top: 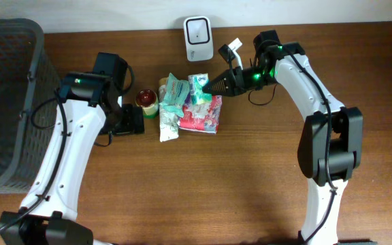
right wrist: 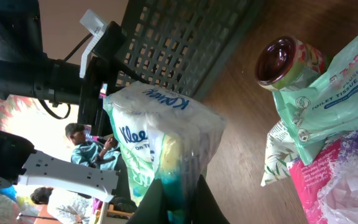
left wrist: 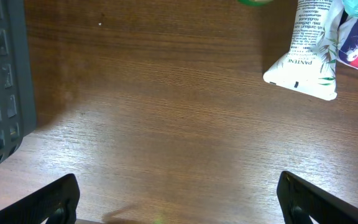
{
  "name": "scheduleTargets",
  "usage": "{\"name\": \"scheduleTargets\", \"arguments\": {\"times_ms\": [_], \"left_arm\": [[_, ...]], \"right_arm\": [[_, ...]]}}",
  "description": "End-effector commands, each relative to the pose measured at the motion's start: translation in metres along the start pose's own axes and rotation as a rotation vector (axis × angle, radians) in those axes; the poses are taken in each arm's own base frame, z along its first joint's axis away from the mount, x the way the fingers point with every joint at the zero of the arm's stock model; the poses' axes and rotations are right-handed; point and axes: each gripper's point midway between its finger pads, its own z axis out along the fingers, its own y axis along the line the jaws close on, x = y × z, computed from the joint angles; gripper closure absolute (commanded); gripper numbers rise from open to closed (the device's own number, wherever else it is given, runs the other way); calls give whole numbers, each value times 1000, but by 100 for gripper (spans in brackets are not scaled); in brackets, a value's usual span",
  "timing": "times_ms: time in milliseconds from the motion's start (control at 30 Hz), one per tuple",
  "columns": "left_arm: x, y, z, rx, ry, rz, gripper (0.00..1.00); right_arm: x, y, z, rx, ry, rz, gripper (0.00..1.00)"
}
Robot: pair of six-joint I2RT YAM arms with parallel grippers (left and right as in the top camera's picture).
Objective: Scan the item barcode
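Right end effector [right wrist: 174,198] clamped on tissue pack [right wrist: 160,130], wooden table [top: 250,170], grey basket [top: 9,41]

we find the widest free room on the bare wood of the table [top: 250,190], from 3 round to 7 o'clock of the clutter. the clutter sits mid-table: a jar [top: 147,102] at its 9 o'clock edge, a white pantene sachet [top: 169,126] at 7, and a green wipes packet [top: 175,92] and a red packet [top: 206,117] lying against each other with no gap. at 12 o'clock the scanner [top: 199,39] stands by the wall. the strip of wood between it and the pile is narrow, and the right gripper [top: 209,86], clamped on a kleenex pack [top: 197,82], fills part of it. the dark basket [top: 5,102] walls off 9 o'clock. the left gripper [top: 129,122], spread wide, sits just beside the jar, and only bare wood lies between its fingers [left wrist: 48,202].
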Motion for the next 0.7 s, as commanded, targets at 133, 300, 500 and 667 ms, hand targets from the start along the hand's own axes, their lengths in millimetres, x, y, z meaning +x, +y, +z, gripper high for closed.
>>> {"name": "scheduleTargets", "arguments": {"times_ms": [133,300,500,667], "left_arm": [[1,3,-3,-5,-11,-14,1],[1,3,-3,-5,-11,-14,1],[1,3,-3,-5,-11,-14,1],[1,3,-3,-5,-11,-14,1]], "right_arm": [[-2,-1,0,9,2,-22,96],[-4,-1,0,9,-1,-39,96],[-4,-1,0,9,-1,-39,96],[-1,0,0,7,4,-7,96]]}}
